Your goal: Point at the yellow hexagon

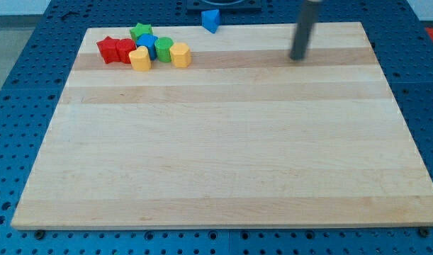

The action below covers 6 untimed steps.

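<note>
The yellow hexagon [181, 54] is kept at the right end of a bunch of blocks, top left on the desk [223, 156]. My tip [297, 58] is held well apart, to the right. No jaws are fitted.

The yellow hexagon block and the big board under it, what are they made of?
The yellow hexagon looks like painted wood or plastic: smooth, solid colour, soft sheen; I can't tell which. The board looks like pale wood, since it shows long grain stripes and plank seams, with a slightly glossy finish. My tip stands far to the view's right of the blocks.
</note>
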Each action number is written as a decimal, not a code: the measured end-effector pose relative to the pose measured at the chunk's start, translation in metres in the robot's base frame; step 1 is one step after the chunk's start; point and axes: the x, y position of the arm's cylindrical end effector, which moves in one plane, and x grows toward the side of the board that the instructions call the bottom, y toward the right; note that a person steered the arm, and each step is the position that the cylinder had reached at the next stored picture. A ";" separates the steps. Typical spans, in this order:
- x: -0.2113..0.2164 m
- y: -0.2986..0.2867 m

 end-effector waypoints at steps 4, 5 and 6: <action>-0.008 -0.012; 0.032 -0.044; 0.017 -0.157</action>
